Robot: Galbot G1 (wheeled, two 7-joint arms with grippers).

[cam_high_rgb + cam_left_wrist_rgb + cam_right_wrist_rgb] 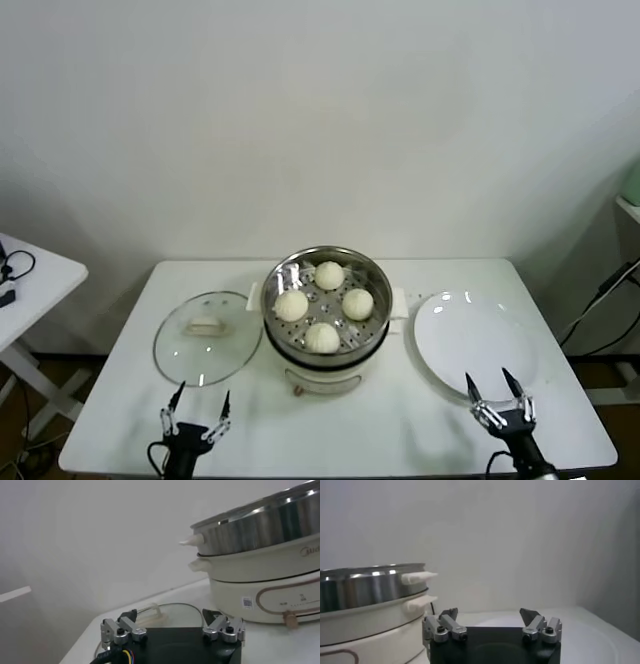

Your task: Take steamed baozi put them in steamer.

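baozi (322, 337): four buns sit in the steamer (372, 338) at the table's (120, 410) middle.
lid (206, 337): flat toward the left edge.
plate (470, 338): toward the right edge.
left gripper (198, 406): spread, empty, at the near edge by the lid.
right gripper (495, 386): spread, empty, at the near edge by the plate.

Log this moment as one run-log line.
baozi: four in steamer | plate: bare | lid: on table | left gripper: open, idle | right gripper: open, by plate

Four baozi (322, 306) in steamer (372, 274), between lid (206, 338) and plate (472, 338).
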